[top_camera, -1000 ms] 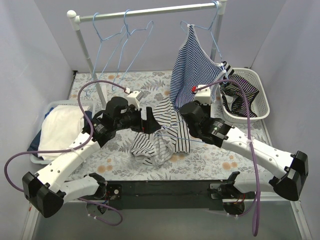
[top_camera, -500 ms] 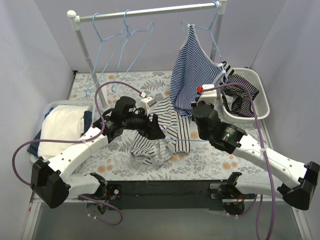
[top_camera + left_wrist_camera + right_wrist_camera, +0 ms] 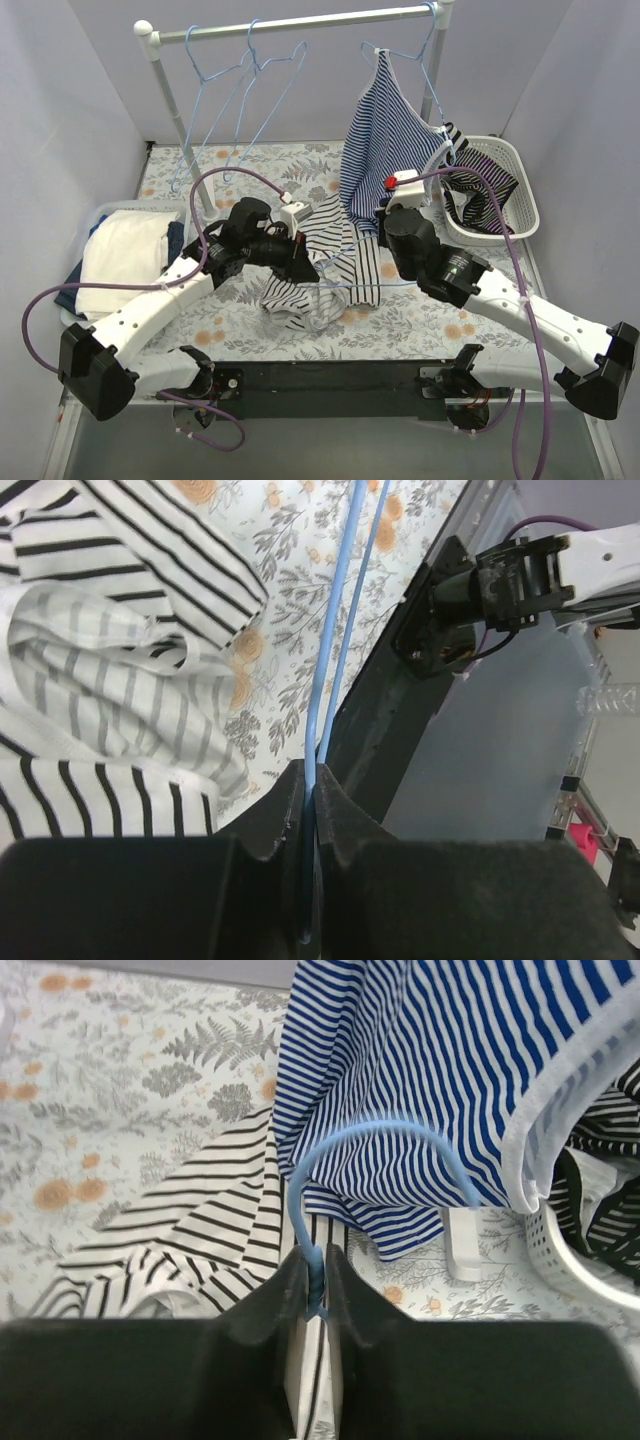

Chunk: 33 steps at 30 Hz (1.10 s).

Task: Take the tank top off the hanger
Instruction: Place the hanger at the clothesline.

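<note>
Four blue wire hangers show in the top view: two bare ones hooked on the rail toward the far left corner, one at the far right end carrying a blue-striped top, and one hanger off the rail, held low over the middle of the desk between the two arms.

There are two striped tops. The tank top, black-and-white, lies crumpled on the floral cloth at mid-desk, just under the held hanger.

There is one white basket of striped clothes at the right edge, and one bin with folded white cloth at the left edge.

The left gripper has its jaws pinched tight on the hanger's two wires. Its wrist view shows both strands running off toward the near edge, past the tank top's folds.

The right gripper is clamped on the hanger's twisted neck. Only its wrist view shows the hook arching up in front of the blue-striped top. The rail and bare hangers appear only from above.
</note>
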Motion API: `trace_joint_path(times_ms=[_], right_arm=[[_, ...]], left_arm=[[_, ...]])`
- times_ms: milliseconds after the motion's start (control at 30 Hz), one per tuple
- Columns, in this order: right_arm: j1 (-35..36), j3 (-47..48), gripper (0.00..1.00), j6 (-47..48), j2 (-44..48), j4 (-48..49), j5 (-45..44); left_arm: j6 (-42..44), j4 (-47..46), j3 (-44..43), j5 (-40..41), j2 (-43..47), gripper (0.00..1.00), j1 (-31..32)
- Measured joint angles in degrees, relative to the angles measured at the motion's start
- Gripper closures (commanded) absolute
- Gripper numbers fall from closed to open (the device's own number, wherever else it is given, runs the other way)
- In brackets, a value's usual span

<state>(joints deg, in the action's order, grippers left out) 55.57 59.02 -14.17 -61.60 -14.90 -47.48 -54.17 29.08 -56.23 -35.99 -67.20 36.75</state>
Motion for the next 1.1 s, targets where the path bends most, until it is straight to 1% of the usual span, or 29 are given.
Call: trace_joint_path(times_ms=[33,67,100,167,300,400,567,733,867,1100], right_arm=[[0.0,-0.2,0.59,0.1,0.1,0.1,0.8],[0.0,-0.5,0.47,0.4,0.2,0.1,1.6],[0.0,-0.9,0.43,0.7,0.5,0.1,2.2],[0.0,-1.7,0.40,0.9,1.5,0.1,3.3],[0.1,-3.7,0.37,0.7,5.3,0.1,4.6],[0.1,-4.6,0.36,0.3,8.2,0.1,4.3],[0.1,-5.8,0.35,-0.7,11.9,0.1,1.4],[0.1,-7.6,0.35,-2.2,16.1,0.0,-2.4],[0.1,-8.6,0.35,-3.3,18.7,-0.1,-4.1],[0.1,-9.2,0.35,-5.4,18.2,-1.2,-4.6]], left_arm=[[0.1,1.0,0.0,0.3,0.3,1.00,0.0],[0.1,2.1,-0.1,0.9,0.7,1.00,0.0],[0.0,3.7,-0.1,2.0,1.3,1.00,0.0],[-0.2,7.2,-0.1,3.8,2.2,1.00,-0.3],[-1.4,12.8,-0.3,6.0,5.1,1.00,-0.3],[-2.2,16.7,-2.2,8.6,8.0,1.00,-0.3],[-3.8,19.1,-7.0,15.3,13.7,1.00,-0.3],[-4.4,19.0,-10.7,22.9,18.0,1.00,-0.3],[-4.3,18.7,-11.9,30.3,19.5,1.00,-0.3],[-3.1,13.4,-13.6,40.5,19.1,1.00,-0.3]])
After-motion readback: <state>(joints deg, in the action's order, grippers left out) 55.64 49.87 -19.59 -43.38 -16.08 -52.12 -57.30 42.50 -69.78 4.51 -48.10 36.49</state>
